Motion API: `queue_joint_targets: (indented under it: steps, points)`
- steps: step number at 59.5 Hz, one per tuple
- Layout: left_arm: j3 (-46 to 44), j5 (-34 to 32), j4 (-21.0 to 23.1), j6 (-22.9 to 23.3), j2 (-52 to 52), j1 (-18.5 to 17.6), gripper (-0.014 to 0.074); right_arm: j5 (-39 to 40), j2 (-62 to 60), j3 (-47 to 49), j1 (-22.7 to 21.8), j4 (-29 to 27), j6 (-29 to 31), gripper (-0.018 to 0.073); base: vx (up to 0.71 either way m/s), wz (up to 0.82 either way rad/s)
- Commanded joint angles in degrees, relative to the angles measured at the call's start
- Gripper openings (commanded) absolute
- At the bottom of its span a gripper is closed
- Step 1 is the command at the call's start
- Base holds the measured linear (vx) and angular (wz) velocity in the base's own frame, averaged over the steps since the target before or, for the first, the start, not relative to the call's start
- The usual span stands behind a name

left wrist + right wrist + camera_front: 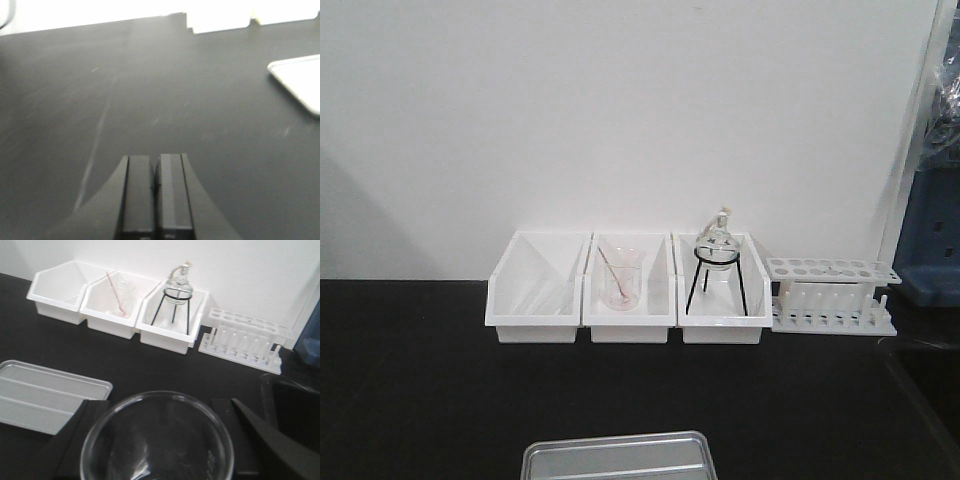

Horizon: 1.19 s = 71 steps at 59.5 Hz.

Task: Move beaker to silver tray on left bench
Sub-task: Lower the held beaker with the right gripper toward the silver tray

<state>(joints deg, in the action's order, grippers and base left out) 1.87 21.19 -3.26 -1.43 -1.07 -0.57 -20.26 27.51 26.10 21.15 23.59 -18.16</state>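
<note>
In the right wrist view the clear beaker fills the lower middle, its round rim facing the camera. My right gripper is shut on it, one dark finger on each side, and holds it above the black bench. The silver tray lies to its left; its far edge also shows in the front view and its corner in the left wrist view. My left gripper is shut and empty over bare bench top, left of the tray. Neither gripper shows in the front view.
Three white bins stand along the back wall: one empty, one with a pink-tinged beaker and rod, one with a round-bottomed flask on a black stand. A white test-tube rack stands right of them. A sunken sink lies at right.
</note>
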Motion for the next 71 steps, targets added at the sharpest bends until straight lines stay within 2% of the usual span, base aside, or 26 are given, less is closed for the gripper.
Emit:
queue_joint_targets:
  steps: [1, 40, 46, 53, 71]
  points:
    - [1.14, -4.31, 0.16, 0.1, -0.42, -0.33, 0.0001, 4.26, 0.24, 1.74, -0.18, 1.3, 0.31, -0.0011, 0.18, -0.21]
    - [1.14, -4.31, 0.16, 0.1, -0.42, -0.33, 0.0001, 4.58, 0.24, 1.74, -0.18, 1.3, 0.25, -0.0011, 0.06, -0.06]
    - [1.14, -4.31, 0.16, 0.1, -0.42, -0.33, 0.0001, 9.21, 1.09, 1.74, -0.18, 2.08, 0.25, -0.0011, 0.0, 0.0]
    - [1.14, -4.31, 0.16, 0.1, -0.42, -0.33, 0.0001, 18.45, 2.6, 1.74, -0.18, 1.94, 0.2, -0.0011, 0.0, 0.0]
    - [1.14, -4.31, 0.16, 0.1, -0.42, -0.33, 0.0001, 30.67, 5.54, 1.74, -0.18, -1.25, -0.19, -0.0011, 0.0, 0.0]
